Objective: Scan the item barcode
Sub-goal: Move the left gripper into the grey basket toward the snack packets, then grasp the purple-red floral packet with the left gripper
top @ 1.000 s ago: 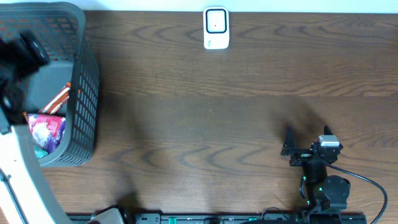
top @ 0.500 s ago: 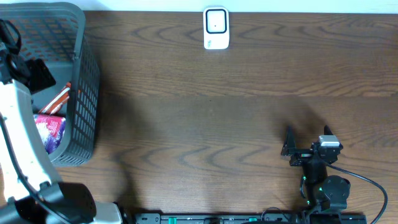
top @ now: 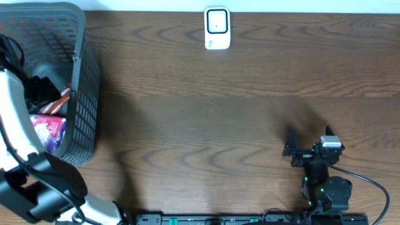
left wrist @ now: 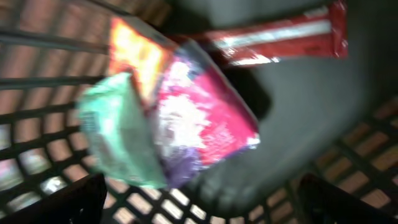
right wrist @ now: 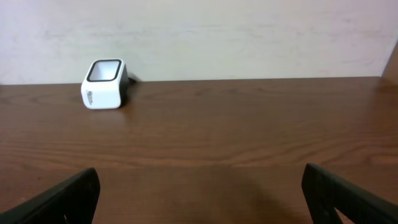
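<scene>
Closest in, the right gripper (top: 309, 139) sits parked over the table (top: 206, 125), jaws wide and empty, same spot as a second ago. The action's on the left. The left gripper (top: 41, 91) has dropped down into the basket (top: 84, 94) and now hangs wide open over the snack pile: a pink packet (left wrist: 199, 124), a teal one (left wrist: 118, 137) against it, a red bar (left wrist: 280, 37) behind. Nothing's grabbed yet, so the pick looks about to start. The item's still in the basket, well apart from the scanner (top: 217, 28) at the far edge.
</scene>
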You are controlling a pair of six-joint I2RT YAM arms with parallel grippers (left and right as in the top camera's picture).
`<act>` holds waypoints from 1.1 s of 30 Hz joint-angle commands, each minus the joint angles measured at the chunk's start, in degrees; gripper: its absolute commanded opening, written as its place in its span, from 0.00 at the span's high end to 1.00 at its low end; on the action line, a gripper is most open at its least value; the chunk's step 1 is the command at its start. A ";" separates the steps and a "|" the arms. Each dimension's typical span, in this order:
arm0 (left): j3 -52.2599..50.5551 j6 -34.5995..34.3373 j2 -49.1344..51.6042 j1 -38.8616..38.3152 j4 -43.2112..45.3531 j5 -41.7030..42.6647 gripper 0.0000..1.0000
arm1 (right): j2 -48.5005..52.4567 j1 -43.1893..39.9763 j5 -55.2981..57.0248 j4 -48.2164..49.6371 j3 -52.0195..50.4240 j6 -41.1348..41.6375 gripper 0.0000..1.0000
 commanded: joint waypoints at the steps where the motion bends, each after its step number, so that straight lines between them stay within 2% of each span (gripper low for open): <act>1: -0.52 -1.64 2.36 0.52 -0.17 4.00 0.02 | -0.24 -0.90 0.28 -0.26 -0.04 0.72 0.01; 3: -0.52 -3.65 3.43 1.05 -0.15 4.04 0.02 | -0.24 -0.90 0.28 -0.26 -0.04 0.72 0.01; 8: -0.52 -14.75 7.30 3.34 1.18 5.40 0.02 | -0.24 -0.90 0.28 -0.28 -0.04 0.72 0.01; 14: -0.52 -15.06 12.24 3.98 0.50 8.15 0.02 | -0.24 -0.90 0.28 -0.28 -0.04 0.72 0.01; 21: -0.52 -19.41 17.35 3.98 0.31 8.09 0.02 | -0.24 -0.90 0.28 -0.28 -0.04 0.72 0.01; 27: -0.70 -19.69 20.41 3.98 0.24 3.50 0.01 | -0.24 -0.90 0.28 -0.28 -0.04 0.72 0.01; 28: -1.09 -19.61 20.74 4.00 0.28 3.28 0.10 | -0.24 -0.90 0.28 -0.28 -0.04 0.72 0.01; 30: -1.68 -19.50 21.35 4.00 0.28 3.32 0.48 | -0.24 -0.90 0.28 -0.26 -0.04 0.72 0.01; 33: -2.05 -19.02 21.66 4.00 -0.07 3.30 0.92 | -0.24 -0.90 0.28 -0.28 -0.04 0.72 0.01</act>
